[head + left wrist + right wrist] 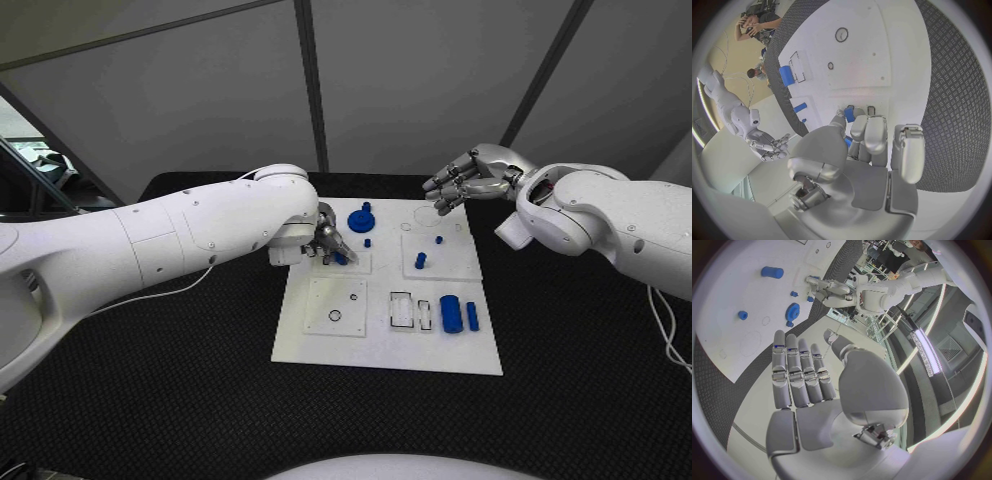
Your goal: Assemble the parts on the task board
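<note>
Pinching a small blue part [849,114] at the task board's [378,345] far-left panel, the left hand's [326,243] fingers [870,131] close round it; it looks light, rigid and slippery, best held by its sides. The right hand [469,178] hovers beyond, fingers together, holding nothing.

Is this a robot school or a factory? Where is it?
Probably a robot lab or test room. A white task board with small blue parts lies on a black table, grey partition panels stand behind it, and the left hand touches one part.
</note>
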### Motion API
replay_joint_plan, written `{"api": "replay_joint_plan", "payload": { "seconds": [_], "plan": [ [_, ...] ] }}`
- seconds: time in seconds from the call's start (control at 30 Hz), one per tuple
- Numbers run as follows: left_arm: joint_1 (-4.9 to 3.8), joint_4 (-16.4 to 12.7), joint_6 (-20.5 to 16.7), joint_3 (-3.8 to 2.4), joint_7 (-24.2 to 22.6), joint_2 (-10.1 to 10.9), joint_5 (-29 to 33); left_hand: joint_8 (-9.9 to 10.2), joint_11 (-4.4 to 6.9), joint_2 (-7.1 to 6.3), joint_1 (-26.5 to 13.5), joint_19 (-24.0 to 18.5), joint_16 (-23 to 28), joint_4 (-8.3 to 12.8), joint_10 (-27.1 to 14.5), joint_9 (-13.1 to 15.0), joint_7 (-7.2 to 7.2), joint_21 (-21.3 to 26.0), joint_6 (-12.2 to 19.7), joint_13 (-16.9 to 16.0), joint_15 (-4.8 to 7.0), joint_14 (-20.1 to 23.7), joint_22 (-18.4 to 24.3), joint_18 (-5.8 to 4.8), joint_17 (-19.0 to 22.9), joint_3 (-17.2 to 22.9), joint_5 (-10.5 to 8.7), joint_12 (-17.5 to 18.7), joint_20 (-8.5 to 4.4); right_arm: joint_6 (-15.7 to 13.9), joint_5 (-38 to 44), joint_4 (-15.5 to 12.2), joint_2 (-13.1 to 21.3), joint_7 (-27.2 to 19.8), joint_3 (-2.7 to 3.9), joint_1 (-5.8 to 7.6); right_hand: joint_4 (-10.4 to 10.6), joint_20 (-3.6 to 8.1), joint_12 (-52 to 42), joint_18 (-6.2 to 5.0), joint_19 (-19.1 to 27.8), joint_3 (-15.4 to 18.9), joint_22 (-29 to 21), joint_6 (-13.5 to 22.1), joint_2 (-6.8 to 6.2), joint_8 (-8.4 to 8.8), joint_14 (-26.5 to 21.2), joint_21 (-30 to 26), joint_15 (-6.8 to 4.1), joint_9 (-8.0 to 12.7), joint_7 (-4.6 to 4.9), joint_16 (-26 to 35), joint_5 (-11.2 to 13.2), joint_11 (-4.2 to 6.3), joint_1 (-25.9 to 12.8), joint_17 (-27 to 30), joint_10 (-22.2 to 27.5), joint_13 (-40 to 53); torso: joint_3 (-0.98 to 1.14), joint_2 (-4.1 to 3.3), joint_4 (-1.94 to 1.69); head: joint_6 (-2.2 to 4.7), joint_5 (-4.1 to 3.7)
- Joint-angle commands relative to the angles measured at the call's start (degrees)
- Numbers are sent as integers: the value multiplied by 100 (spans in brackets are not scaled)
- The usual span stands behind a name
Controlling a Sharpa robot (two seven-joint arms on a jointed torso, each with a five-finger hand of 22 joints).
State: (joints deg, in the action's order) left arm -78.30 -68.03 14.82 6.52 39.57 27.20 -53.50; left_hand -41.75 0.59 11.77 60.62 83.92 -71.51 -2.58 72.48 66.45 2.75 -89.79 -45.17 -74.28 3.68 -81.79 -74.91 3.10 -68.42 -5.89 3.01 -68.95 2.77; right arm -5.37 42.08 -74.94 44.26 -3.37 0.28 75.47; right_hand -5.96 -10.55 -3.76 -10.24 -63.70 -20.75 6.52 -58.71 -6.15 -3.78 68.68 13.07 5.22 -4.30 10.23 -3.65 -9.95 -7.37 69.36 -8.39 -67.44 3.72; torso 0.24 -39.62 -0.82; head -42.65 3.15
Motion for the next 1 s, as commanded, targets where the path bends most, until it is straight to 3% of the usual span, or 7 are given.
{"api": "replay_joint_plan", "payload": {
  "seconds": [0.03,0.27,1.0],
  "plan": [
    [18,-19,18,14,86,-1,44,-12,-5,-36,-60,608,14,-84,-20,7,15,-21,-25,-13,-4,27,-1509,-310,-3,-43,-25,-17,1,46,8,-1,-7,-32,3,10,-15,-32,17,-17,-28,21,-8,37,27,17,-51,-20,-4,6,11,12,-35,-12,14,8,39,0,0,1,-2,3,1],
    [19,-41,12,13,79,16,44,-33,-1,-90,-164,608,1,-292,-5,18,11,-21,-40,-23,1,16,-1509,-310,-17,-179,-24,-40,-3,51,8,12,-15,-35,3,10,-15,-32,17,-17,-28,21,-8,37,27,17,-51,-20,-4,6,11,12,-35,-12,14,8,39,0,1,0,-3,1,1],
    [19,-114,-21,-30,104,29,43,-38,0,-98,-169,608,-7,-310,6,21,10,-21,-44,-31,2,11,-1509,-310,-26,-193,-24,-53,-4,62,8,54,-32,-39,2,10,-11,-34,16,-17,-32,30,-15,39,29,16,-52,-29,-2,5,14,12,-34,-14,4,14,40,1,3,1,-2,10,16]
  ]
}}
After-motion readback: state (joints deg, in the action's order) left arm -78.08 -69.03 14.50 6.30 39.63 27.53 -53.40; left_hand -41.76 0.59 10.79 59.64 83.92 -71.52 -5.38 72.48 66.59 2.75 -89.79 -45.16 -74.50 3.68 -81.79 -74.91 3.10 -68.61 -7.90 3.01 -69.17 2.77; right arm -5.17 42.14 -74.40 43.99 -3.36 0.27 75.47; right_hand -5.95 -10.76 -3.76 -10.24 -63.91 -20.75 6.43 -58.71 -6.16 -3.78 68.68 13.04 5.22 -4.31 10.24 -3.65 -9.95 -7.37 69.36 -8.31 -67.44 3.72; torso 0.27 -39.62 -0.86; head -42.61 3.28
